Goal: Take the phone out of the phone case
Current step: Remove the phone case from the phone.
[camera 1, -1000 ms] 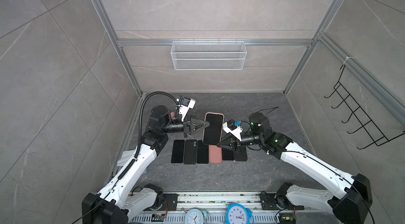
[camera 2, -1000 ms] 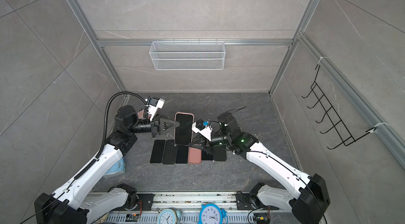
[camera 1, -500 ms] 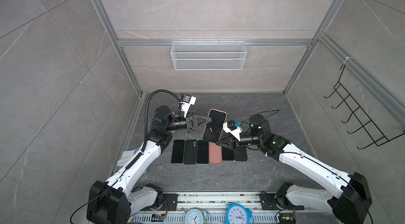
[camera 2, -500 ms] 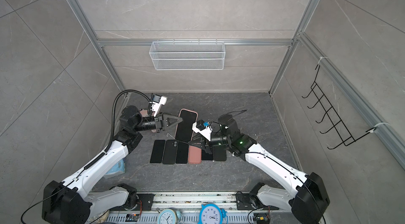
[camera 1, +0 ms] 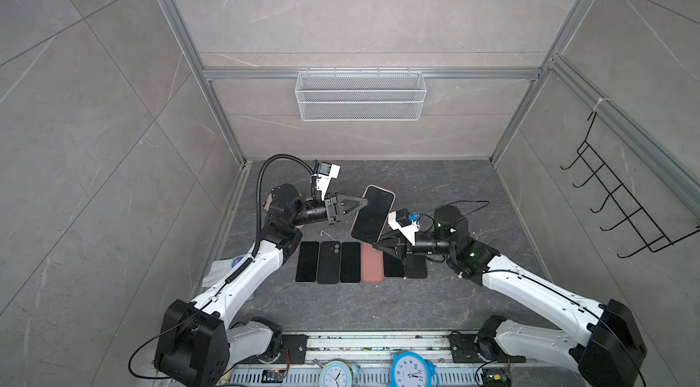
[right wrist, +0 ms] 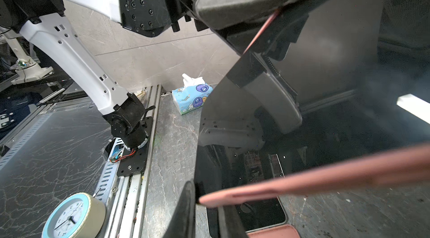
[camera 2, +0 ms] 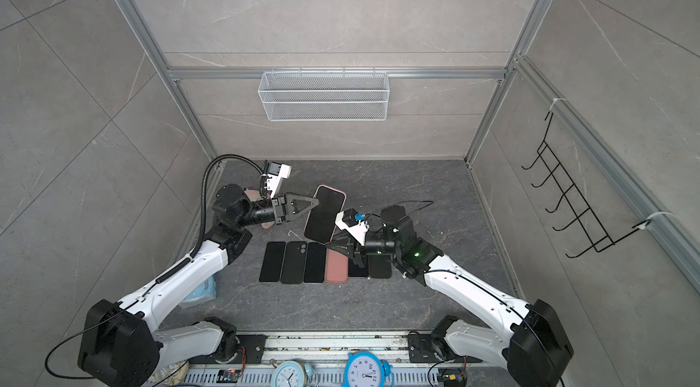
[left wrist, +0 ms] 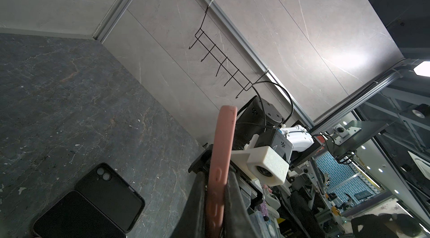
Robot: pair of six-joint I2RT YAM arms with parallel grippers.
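The phone [camera 1: 372,216] sits in its pink phone case [left wrist: 222,150], held in the air just above the row of spare handsets [camera 1: 328,262] on the table, screen up. Its long axis runs near to far, with the far end leaning right. The left gripper [camera 1: 362,204] reaches in from the left, jaws clamped across the case's left long edge toward the far end. The right gripper [camera 1: 376,243] reaches in from the right and pinches the near short end. The near end is probably where the case peels first, and the right arm is nearer to it.
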